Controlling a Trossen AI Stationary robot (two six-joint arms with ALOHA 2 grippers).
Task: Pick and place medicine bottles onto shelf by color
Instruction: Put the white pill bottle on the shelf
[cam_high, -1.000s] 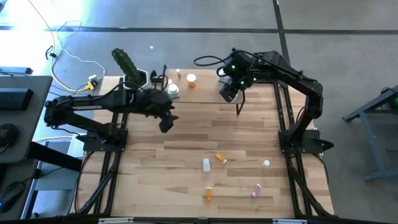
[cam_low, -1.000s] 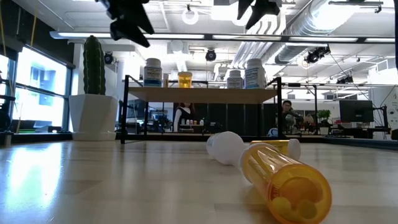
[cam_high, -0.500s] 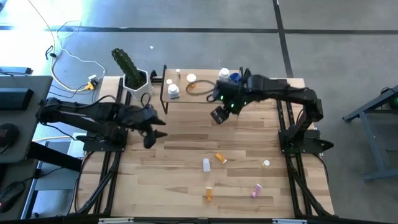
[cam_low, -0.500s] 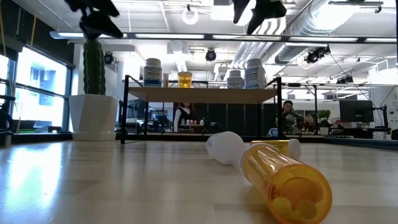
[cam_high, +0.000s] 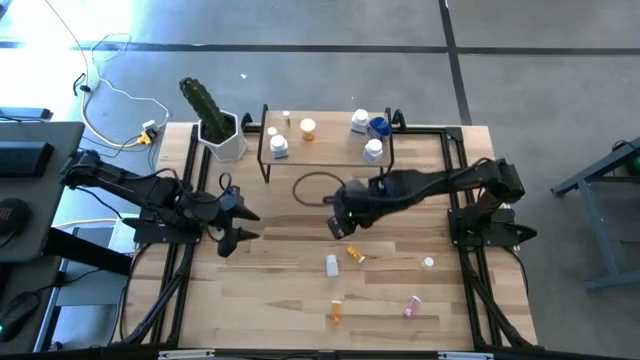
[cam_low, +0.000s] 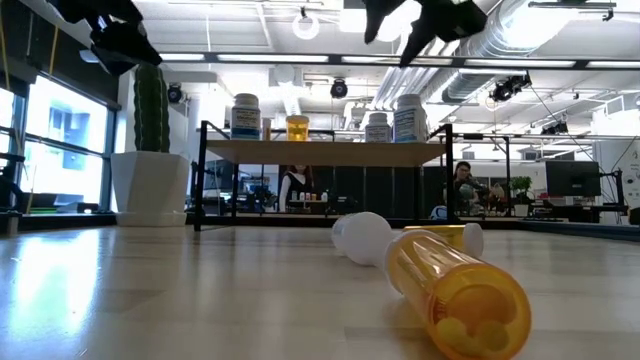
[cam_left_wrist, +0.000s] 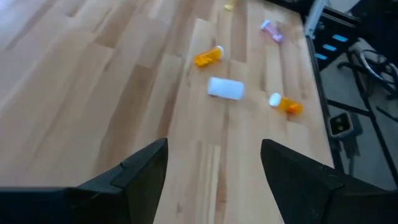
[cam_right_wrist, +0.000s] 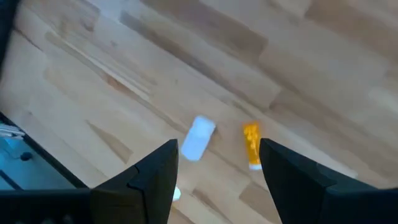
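Left hand (cam_high: 238, 224): near the counter's left edge, fingers apart, nothing between them; in its wrist view the fingers (cam_left_wrist: 144, 168) frame bare wood.
Right hand (cam_high: 338, 221): over the counter's middle, in front of the shelf, fingers apart and empty, just behind the loose bottles.
Shelf (cam_high: 330, 147): at the counter's far edge, beside the cactus pot (cam_high: 225, 137).
On the shelf: a white bottle (cam_high: 279, 147) and an orange bottle (cam_high: 308, 128) toward the left; a blue bottle (cam_high: 379, 126) with white ones toward the right.
Loose on the counter (cam_high: 280, 290): a white bottle (cam_high: 332, 265) lying just beside an orange bottle (cam_high: 355, 254); another orange one (cam_high: 336, 312) and a pink bottle (cam_high: 411, 306) nearer the front edge.
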